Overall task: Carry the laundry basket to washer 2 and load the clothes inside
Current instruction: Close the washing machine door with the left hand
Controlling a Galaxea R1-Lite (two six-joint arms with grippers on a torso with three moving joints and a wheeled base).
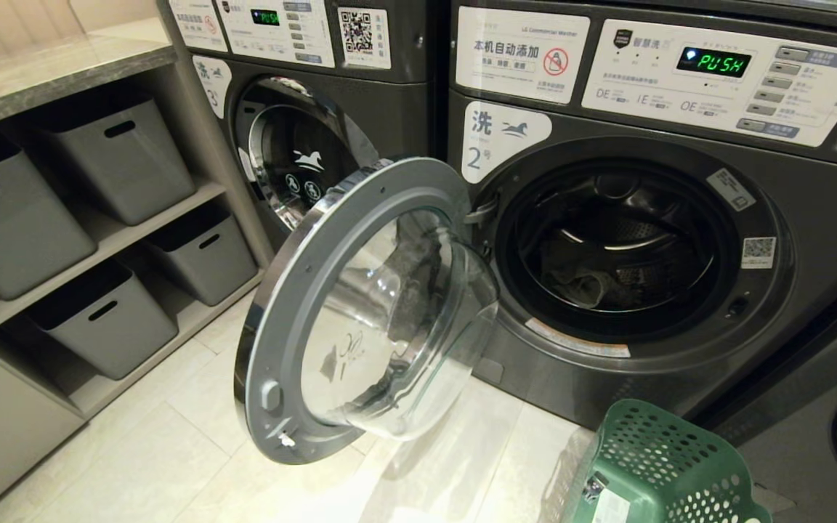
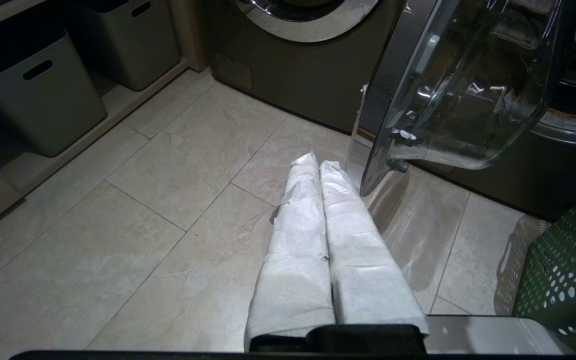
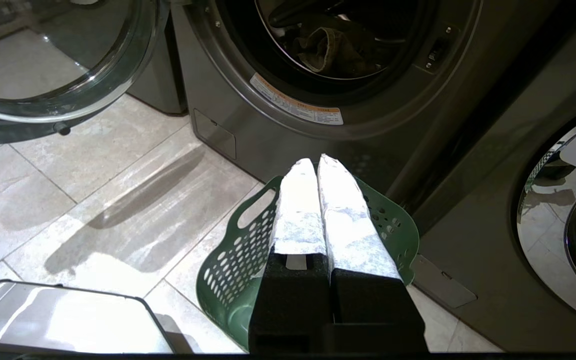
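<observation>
Clothes [image 1: 584,285] already inside washer 2 [image 1: 811,240], low in the drum, well behind the door ring (a crumpled grey-green heap, long axis impossible to judge). Door [image 1: 360,312] swung fully out from washer 2, glass bowl facing out into the room. Laundry basket [image 3: 238,270] on the floor just in front of washer 2, below the drum opening and off to the side away from the door; seemingly empty, though only part of its inside shows. Right gripper [image 3: 318,162] held back short of the basket's far rim, fingers pressed together, nothing held; drum opening above and beyond it. Left gripper [image 2: 318,162] over bare floor well short of the door, likewise pinched closed and empty-handed, basket off to its side. Probably little left but closing that door, with the left gripper the nearer.
</observation>
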